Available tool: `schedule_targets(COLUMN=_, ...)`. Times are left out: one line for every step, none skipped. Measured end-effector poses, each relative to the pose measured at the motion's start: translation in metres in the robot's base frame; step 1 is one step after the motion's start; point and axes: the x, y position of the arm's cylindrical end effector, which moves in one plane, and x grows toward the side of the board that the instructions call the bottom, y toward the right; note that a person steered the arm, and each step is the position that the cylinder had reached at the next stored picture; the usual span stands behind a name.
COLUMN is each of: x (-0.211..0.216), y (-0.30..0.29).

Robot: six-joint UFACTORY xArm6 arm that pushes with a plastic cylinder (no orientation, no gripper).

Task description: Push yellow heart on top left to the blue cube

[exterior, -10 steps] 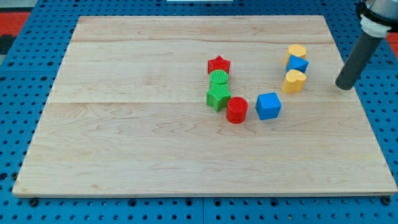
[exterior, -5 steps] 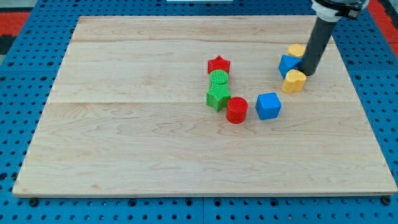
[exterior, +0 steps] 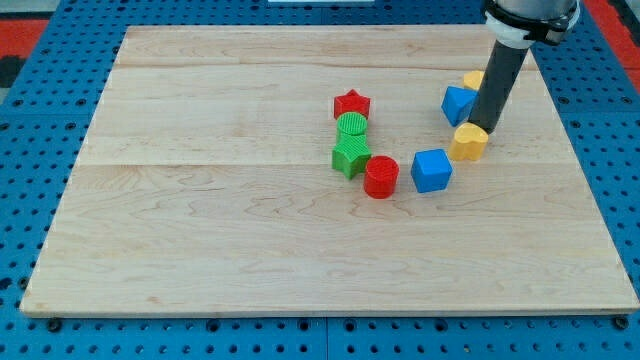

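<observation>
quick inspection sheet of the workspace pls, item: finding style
surface: wooden board, blocks gathered right of centre
job's things: yellow heart just up-right of the blue cube, small gap between them
clutter: red star, green cylinder, green star and red cylinder in a curved line; second blue block; another yellow block partly hidden behind the rod
tool: my tip at the yellow heart's upper edge, beside the second blue block
cables: nothing seen
surroundings: blue perforated base around the board, red patches at the view's top corners
</observation>
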Motion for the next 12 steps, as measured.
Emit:
schedule_targets(x=0.000, y=0.013)
schedule_targets(x=0.005, y=0.033)
schedule_targets(x=0.015, y=0.033)
schedule_targets(x=0.016, y=0.016)
schedule_targets(x=0.011, y=0.001)
schedule_targets(x=0.011, y=-0.006)
schedule_targets(x=0.014, y=-0.006)
schedule_targets(x=0.014, y=-0.007)
schedule_targets(x=0.014, y=-0.011)
schedule_targets(x=0.014, y=-0.004)
schedule_targets(x=0.014, y=0.004)
schedule_targets(x=0.014, y=0.010)
